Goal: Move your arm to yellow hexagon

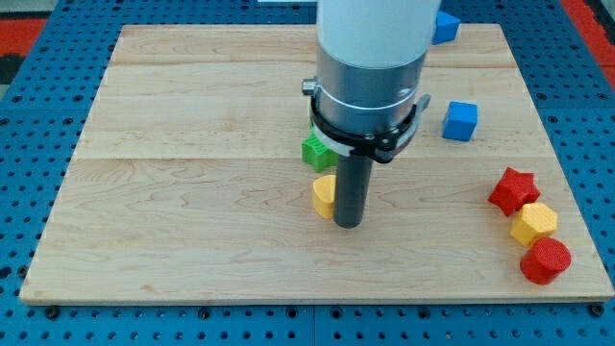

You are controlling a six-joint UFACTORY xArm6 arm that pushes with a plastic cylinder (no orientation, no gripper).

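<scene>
While my tip [348, 225] touches a yellow block [325, 195], yellow hexagon [533, 223] well apart, lying flat, end effector [348, 225] state unclear

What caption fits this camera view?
My tip rests beside a yellow block; the yellow hexagon sits far right between red blocks.

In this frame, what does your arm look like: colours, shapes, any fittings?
A wide white cylindrical housing tops a grey metal cylinder. A black clamp ring circles its base, with small screws at the sides. Below it a straight dark rod runs down to my tip. No cables or markings show.
</scene>
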